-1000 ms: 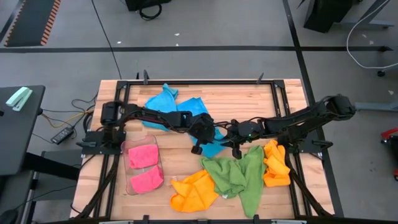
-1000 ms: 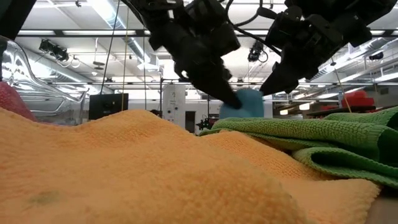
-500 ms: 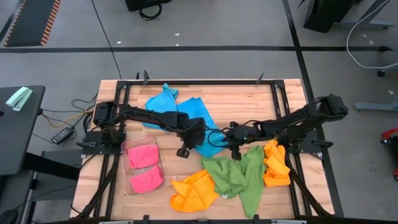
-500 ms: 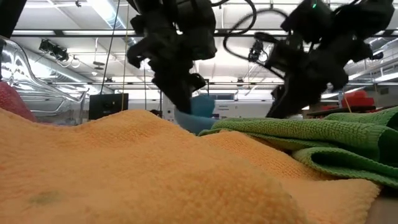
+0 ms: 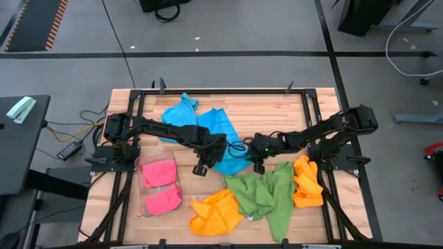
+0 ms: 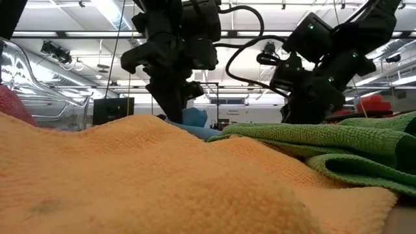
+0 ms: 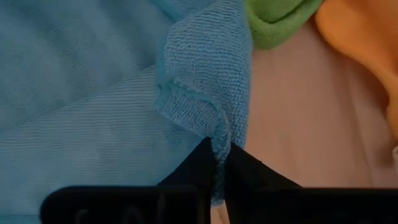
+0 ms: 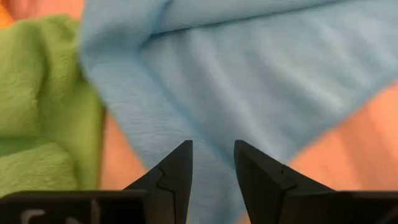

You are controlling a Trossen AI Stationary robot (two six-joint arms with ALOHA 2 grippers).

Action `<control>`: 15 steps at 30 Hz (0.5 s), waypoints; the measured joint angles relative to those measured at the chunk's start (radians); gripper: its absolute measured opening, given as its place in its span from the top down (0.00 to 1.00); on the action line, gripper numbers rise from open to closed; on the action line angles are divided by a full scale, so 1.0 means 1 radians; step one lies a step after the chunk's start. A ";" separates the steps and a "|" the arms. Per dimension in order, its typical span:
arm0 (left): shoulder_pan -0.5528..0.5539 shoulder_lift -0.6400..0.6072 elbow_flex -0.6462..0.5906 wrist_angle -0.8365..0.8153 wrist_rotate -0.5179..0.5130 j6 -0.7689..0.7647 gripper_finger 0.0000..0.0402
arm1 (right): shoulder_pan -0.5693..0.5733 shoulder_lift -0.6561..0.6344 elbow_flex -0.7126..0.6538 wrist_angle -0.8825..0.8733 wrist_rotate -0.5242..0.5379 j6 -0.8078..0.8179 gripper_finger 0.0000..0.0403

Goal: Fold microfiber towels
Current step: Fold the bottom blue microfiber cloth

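While towel-strewn, wooden table, grey floor.

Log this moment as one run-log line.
left gripper: shut on blue towel edge | right gripper: open over the same towel | pink towels: in clear tray

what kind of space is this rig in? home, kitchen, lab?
Most likely a lab or industrial workshop, not a home: grey concrete floor with dark marked lines, cables trailing off the wooden table, and long rows of ceiling strip lights in a big open hall.
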 joint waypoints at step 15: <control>0.000 0.001 0.000 0.019 -0.010 0.007 0.90 | -0.052 -0.050 -0.003 -0.188 -0.128 0.099 0.67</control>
